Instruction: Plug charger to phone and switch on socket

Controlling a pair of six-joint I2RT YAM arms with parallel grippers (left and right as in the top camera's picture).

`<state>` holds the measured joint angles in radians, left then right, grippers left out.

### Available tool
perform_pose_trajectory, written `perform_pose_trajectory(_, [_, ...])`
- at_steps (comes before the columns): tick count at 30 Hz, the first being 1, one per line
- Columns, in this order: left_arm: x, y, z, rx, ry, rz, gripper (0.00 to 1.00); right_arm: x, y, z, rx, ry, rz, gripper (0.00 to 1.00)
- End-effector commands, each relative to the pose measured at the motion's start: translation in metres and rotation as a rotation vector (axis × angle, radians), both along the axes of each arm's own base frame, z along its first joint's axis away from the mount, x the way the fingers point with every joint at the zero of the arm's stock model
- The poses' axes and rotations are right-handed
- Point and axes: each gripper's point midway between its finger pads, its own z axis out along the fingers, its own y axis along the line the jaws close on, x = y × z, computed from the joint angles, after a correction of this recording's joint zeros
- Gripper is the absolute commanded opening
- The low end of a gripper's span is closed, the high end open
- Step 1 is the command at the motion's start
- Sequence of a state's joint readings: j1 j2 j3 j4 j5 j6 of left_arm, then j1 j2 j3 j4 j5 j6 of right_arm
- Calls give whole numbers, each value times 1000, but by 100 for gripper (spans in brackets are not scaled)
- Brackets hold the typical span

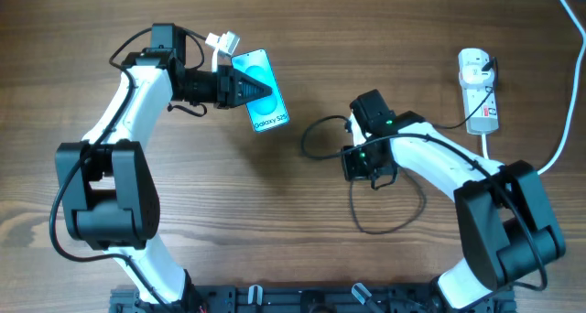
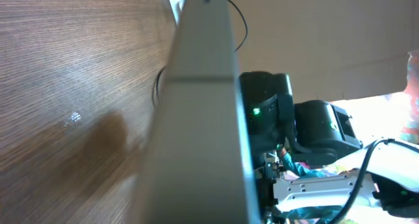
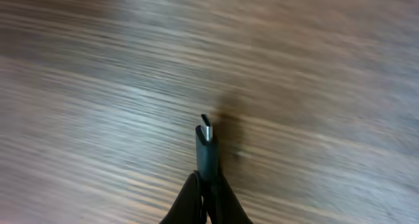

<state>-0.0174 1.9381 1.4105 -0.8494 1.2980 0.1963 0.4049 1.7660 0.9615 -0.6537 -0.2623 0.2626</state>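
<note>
The phone [image 1: 255, 69], with a teal screen and a white text strip, is lifted off the table at the upper left, and my left gripper [image 1: 249, 91] is shut on it. The left wrist view shows the phone [image 2: 203, 119] edge-on, filling the middle and hiding the fingers. My right gripper [image 3: 208, 188] is shut on the charger [image 3: 207, 149], whose metal connector tip points away over bare wood. Overhead, that right gripper [image 1: 355, 160] is at centre right, well right of the phone. The thin black cable [image 1: 308, 134] loops around it. The white socket [image 1: 478, 93] lies at the far right with a black plug [image 1: 490, 68] in it.
A thick white cord [image 1: 563, 121] runs from the socket along the right edge. The wooden table [image 1: 229, 212] shows bare wood between the arms. The right arm [image 2: 268, 112] shows behind the phone in the left wrist view.
</note>
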Motion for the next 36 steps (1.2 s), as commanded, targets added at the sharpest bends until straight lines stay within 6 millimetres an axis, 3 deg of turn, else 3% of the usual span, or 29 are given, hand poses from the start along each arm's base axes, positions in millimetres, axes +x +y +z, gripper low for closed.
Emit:
perform_pose_trajectory(1, [-2, 0, 11, -17, -19, 0, 4, -11, 50, 48, 414, -35, 228, 4])
perform_pose_trajectory(2, [-2, 0, 11, -17, -20, 0, 4, -21, 73, 79, 626, -68, 344, 4])
perform_pose_trajectory(6, [-2, 0, 11, -19, 4, 6, 4, -32, 103, 133, 969, -114, 467, 4])
perform_pose_trajectory(9, [-5, -2, 18, -64, 13, -5, 4, -34, 116, 157, 1105, -174, 555, 4])
perform_pose_trajectory(15, [-9, -4, 30, -133, 34, -18, 4, -10, 132, 180, 1147, -220, 520, 4])
perform_pose_trajectory(19, [-10, -4, 30, -136, 36, -19, 4, -5, 135, 180, 1132, -232, 501, 4])
perform_pose_trajectory(24, [-10, -4, 31, -139, 36, -20, 4, -14, 145, 173, 1101, -207, 504, 4])
perform_pose_trajectory(27, [-10, -4, 30, -139, 40, -20, 4, -7, 147, 161, 1028, -209, 449, 4])
perform_pose_trajectory(36, [-11, -4, 30, -138, 29, -23, 4, 1, 147, 156, 989, -225, 407, 4])
